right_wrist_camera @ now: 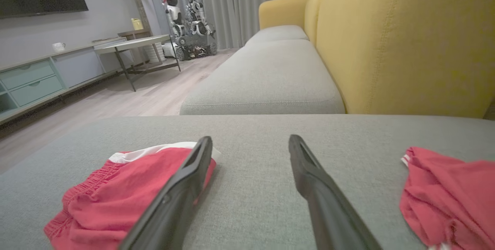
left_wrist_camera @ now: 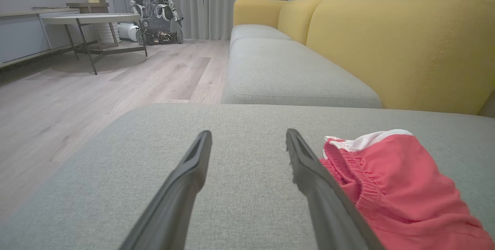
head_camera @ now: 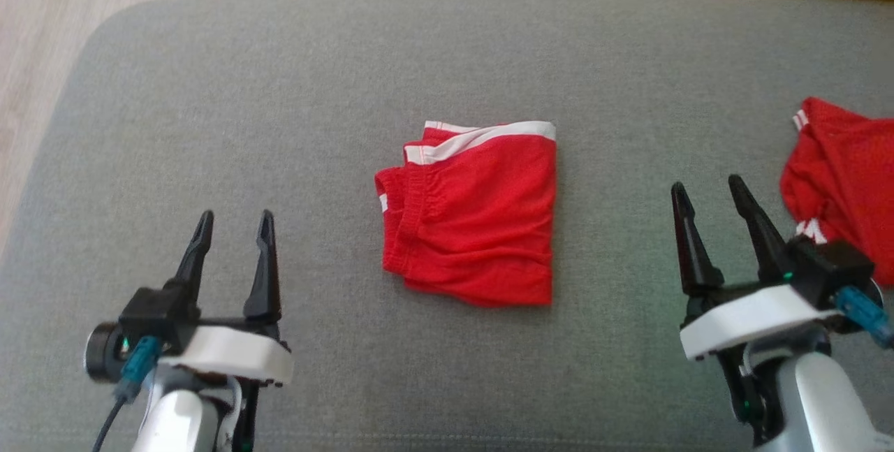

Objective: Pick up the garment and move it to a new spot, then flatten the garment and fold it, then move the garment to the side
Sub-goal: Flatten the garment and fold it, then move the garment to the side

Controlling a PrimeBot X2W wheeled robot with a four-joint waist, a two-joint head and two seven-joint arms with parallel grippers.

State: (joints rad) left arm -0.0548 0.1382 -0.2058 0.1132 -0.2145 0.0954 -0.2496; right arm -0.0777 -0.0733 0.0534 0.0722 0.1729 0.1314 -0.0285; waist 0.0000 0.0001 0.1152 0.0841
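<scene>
The folded red mesh shorts with white trim [head_camera: 471, 218] lie mid-seat on the grey fabric sofa cushion [head_camera: 279, 89]. From them, the left tool [head_camera: 234, 218] sits at 9 o'clock and the right tool [head_camera: 706, 186] at 3, both spread and empty. The layer count is unclear, so pinch the whole edge, lift clear, and don't drag.

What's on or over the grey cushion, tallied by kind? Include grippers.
Red garments: 2, one folded red garment mid-cushion, one crumpled red garment at the head view's right edge
Grippers: 2, left gripper and right gripper, both open, holding nothing
Total: 4
</scene>
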